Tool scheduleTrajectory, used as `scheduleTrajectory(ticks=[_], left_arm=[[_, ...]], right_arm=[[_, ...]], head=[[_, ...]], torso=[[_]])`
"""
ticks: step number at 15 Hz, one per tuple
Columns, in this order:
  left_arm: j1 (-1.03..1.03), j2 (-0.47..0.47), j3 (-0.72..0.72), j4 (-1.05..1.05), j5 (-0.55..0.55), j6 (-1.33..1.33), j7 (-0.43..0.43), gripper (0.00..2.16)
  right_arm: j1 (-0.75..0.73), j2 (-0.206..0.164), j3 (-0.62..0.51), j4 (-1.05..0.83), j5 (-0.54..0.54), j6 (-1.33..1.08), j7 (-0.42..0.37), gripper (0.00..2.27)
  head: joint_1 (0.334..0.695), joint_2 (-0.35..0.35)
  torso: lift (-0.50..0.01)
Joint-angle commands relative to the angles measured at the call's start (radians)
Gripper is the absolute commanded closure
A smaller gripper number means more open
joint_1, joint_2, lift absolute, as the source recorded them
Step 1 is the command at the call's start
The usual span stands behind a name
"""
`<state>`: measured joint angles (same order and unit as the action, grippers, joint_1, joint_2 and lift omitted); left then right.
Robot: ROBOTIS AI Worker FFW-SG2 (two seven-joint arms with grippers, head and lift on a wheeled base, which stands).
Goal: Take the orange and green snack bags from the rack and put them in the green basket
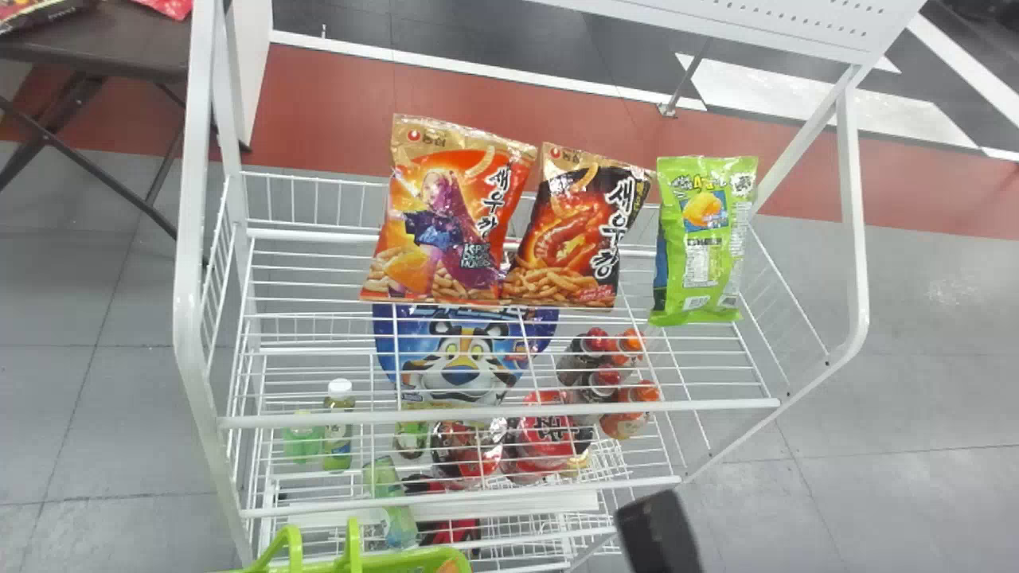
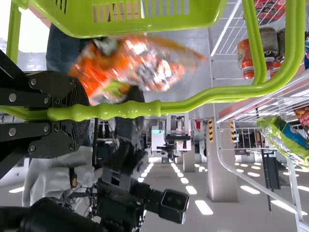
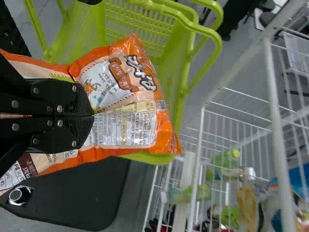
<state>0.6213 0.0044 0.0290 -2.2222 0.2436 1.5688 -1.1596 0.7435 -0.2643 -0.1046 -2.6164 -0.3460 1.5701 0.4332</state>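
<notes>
My left gripper (image 2: 87,114) clamps the basket handle (image 2: 145,109) — presumably for stability — while my right gripper (image 3: 92,116) pinches the orange snack bag (image 3: 128,125).

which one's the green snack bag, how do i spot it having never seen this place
In the head view, find the white wire rack and its upper shelf. Go right along it, past the orange bag and the black-and-orange bag. The green snack bag comes last, bright green where they have gold tops.
</notes>
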Motion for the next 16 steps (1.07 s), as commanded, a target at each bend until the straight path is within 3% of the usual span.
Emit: scheduleTrajectory(ticks=[1,7,8,9,10,11,16], left_arm=[[0.003,0.0,-0.004,-0.004,0.0,0.003,-0.003,2.11],[0.005,0.0,-0.006,-0.004,-0.001,0.003,-0.009,2.11],[0.003,0.002,-0.008,-0.004,-0.001,0.003,-0.008,2.11],[0.001,0.002,-0.008,-0.004,-0.001,0.003,-0.008,2.11],[0.0,0.002,-0.006,-0.002,-0.001,0.003,-0.008,2.11],[-0.003,0.003,-0.004,-0.001,-0.001,0.003,-0.008,2.11],[-0.005,0.0,-0.004,0.001,0.0,0.003,-0.003,2.11]], right_arm=[[-0.032,-0.001,0.126,0.056,0.058,-0.006,-0.027,2.25],[-0.144,0.023,0.299,0.269,0.099,-0.252,-0.068,2.25],[-0.148,0.04,0.303,0.289,0.094,-0.245,-0.068,2.13],[-0.151,0.042,0.309,0.296,0.085,-0.233,-0.068,1.57],[-0.153,0.042,0.309,0.289,0.074,-0.172,-0.068,0.59],[-0.165,0.04,0.306,0.263,0.073,-0.04,-0.067,0.0],[-0.127,0.03,0.191,0.13,0.074,-0.061,-0.068,0.07]], head=[[0.695,-0.35],[0.695,-0.35],[0.695,-0.35],[0.695,-0.343],[0.695,-0.316],[0.695,-0.301],[0.695,-0.35]], torso=[[0.0],[0.0],[0.0],[0.0],[0.0],[0.0],[0.0]])
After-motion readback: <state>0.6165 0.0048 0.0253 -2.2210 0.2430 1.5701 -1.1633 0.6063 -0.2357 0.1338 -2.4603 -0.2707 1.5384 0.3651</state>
